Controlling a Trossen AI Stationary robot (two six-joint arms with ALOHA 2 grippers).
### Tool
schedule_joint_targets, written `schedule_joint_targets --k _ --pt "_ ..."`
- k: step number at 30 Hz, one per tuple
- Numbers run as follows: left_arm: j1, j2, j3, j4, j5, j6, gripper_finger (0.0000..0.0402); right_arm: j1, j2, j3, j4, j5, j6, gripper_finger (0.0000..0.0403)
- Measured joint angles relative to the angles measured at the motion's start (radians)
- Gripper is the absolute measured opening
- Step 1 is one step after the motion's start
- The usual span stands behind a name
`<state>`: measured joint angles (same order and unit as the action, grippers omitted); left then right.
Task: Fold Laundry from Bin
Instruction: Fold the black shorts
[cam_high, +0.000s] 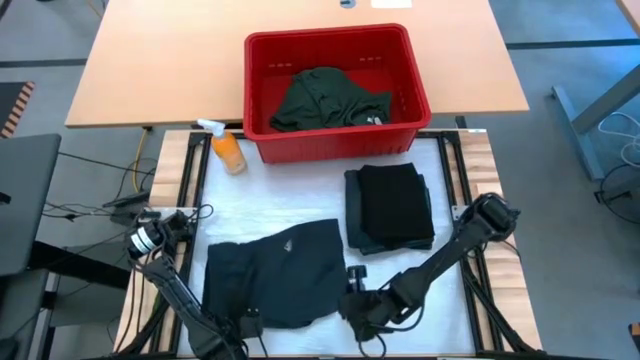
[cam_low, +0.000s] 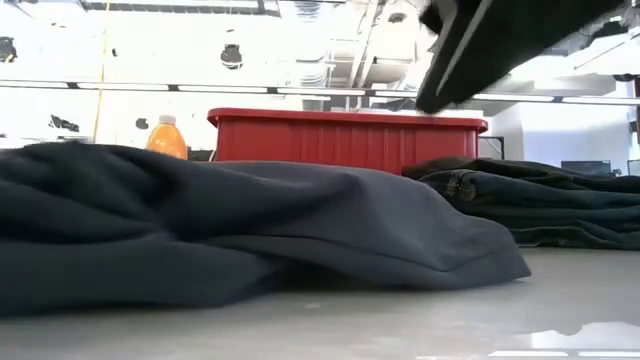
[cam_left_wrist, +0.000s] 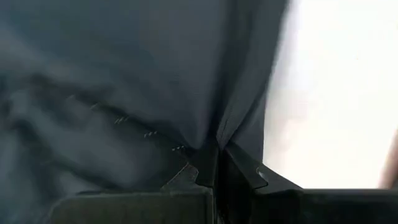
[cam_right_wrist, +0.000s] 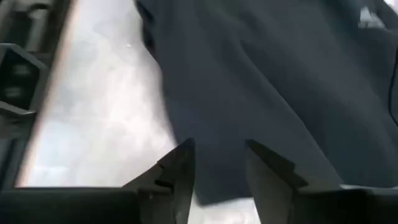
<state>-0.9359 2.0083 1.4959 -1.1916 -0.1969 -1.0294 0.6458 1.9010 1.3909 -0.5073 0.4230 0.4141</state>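
Jaws: left gripper (cam_left_wrist: 214, 163) pinches the shirt (cam_high: 275, 272) hem to anchor it; right gripper (cam_right_wrist: 217, 171) gapes, parted over the edge.

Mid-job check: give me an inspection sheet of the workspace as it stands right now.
Surface: white table top, bare between the garments.
Job's things: red bin holds one dark green garment; folded black stack lies in front of the bin; black garment is spread, rumpled, at the near edge.
Clutter: orange spray bottle left of the bin.
Grippers: left gripper shut on the black garment's edge; right gripper open at its other edge, holding nothing.
Cables: loose leads on the floor to the left.
Surroundings: wooden desk behind the bin; no people seen.
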Motion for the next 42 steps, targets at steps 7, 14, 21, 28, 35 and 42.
schedule_joint_targets --k 7,14,21,28,35,42 --pt "-0.064 0.0 0.003 -0.18 -0.091 -0.077 0.0004 -0.011 0.001 -0.123 0.127 0.009 0.024 0.0209" --pt "-0.077 0.0 0.003 -0.264 -0.028 -0.088 0.0064 -0.036 -0.005 -0.13 0.293 0.022 -0.12 0.0241" --pt "-0.093 -0.009 0.065 -0.361 -0.064 -0.029 0.0124 -0.093 0.062 -0.127 0.47 -0.098 -0.178 0.024" --pt "-0.108 -0.015 0.099 -0.378 -0.195 -0.019 0.0134 -0.105 0.161 -0.128 0.51 -0.181 -0.19 0.024" --pt "-0.045 -0.014 -0.062 -0.232 -0.337 -0.051 0.0134 -0.1 0.151 -0.128 0.461 -0.379 -0.036 0.024" --pt "0.045 -0.014 -0.199 -0.034 -0.386 0.038 0.0134 -0.059 0.048 -0.128 0.269 -0.445 0.109 0.0239"
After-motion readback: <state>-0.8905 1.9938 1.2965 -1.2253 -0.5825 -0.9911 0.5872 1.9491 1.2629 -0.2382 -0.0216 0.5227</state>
